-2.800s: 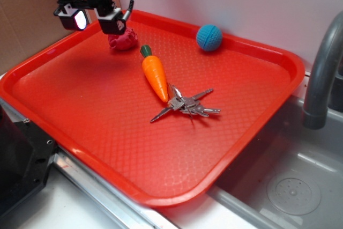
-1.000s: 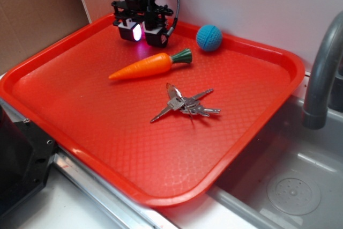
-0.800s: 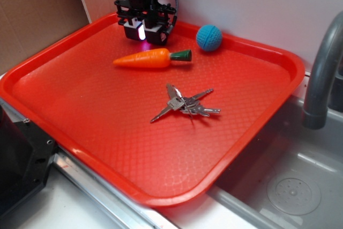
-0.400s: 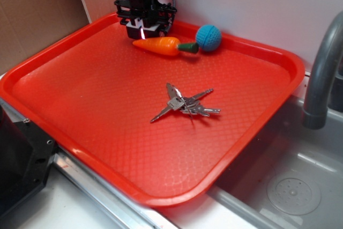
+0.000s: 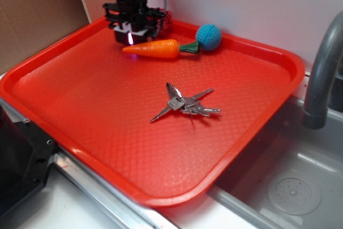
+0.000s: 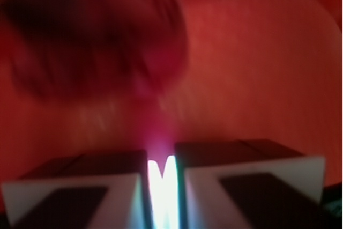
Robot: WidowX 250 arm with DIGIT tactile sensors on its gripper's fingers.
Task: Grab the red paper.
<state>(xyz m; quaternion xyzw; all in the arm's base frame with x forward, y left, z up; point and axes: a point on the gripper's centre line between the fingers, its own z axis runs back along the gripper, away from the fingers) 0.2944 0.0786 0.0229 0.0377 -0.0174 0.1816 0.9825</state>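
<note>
White wall fills the upper part of the exterior view, with brown cardboard at the upper left, a grey faucet (image 5: 321,73) at the right edge and a grey sink basin (image 5: 289,186) at the lower right. Most of the frame is taken by a red tray (image 5: 107,132) with a textured floor. At the tray's upper left corner the black arm comes straight down, and the tool (image 5: 130,35) hangs upright with its tips low over the tray floor, a pinkish light glowing between them. Its fingers stand nearly together, with only a thin lit slit between them in the wrist view, and nothing sits in that slit. A sliver of dark crimson at the tool's right side, against the tray's back rim, appears to be the red paper (image 5: 168,21); the arm hides most of it there. The wrist view shows what the exterior does not: the paper (image 6: 91,36) as a large blurred crimson lump in the upper left of the frame, ahead of the fingertips (image 6: 80,186) and apart from them. Just right of the tool lies an orange toy carrot (image 5: 155,49), its green end touching or almost touching a blue ball (image 5: 209,37). A bunch of keys (image 5: 185,104) lies mid-tray. No writing is readable.
</note>
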